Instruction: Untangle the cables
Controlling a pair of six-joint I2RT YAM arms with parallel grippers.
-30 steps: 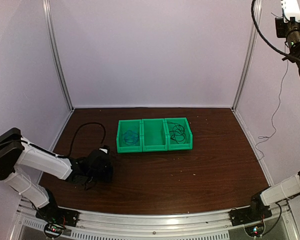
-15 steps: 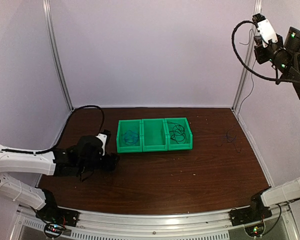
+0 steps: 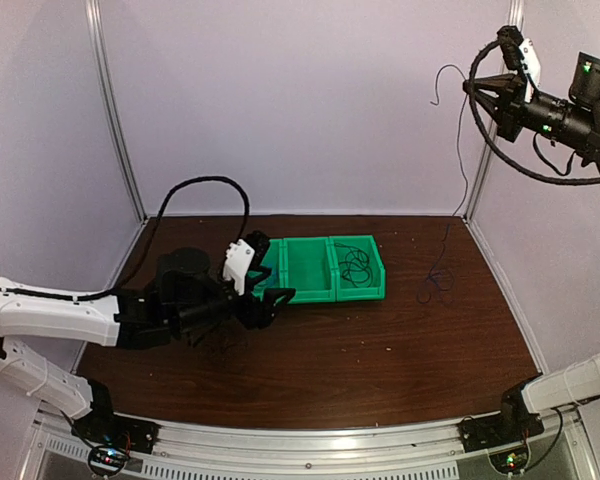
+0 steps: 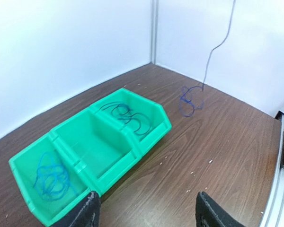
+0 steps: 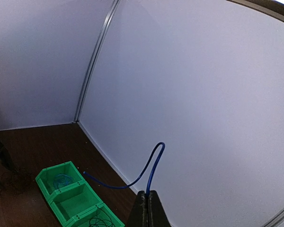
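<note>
My right gripper (image 3: 471,87) is raised high at the right and shut on a thin blue cable (image 5: 154,161). That cable (image 3: 457,180) hangs down to a small coil (image 4: 191,100) on the table, right of the green bin (image 3: 325,291). In the bin's left compartment lies another blue cable (image 4: 50,173), and a black cable (image 3: 355,265) lies in the right one; the middle compartment is bare. My left gripper (image 4: 149,218) is open and holds nothing, low over the table at the bin's front left corner. Its fingers (image 4: 88,213) straddle bare wood.
The left arm (image 3: 60,312) stretches in from the left, its thick black hose (image 3: 205,183) arching above it. Thin black strands (image 3: 220,345) show under its wrist; I cannot tell what they are. White walls and metal posts (image 3: 115,110) enclose the brown table (image 3: 400,350).
My left gripper has opened and moved right, up to the bin. The right arm has swung left with the cable, and the cable's lower end now coils on the table.
</note>
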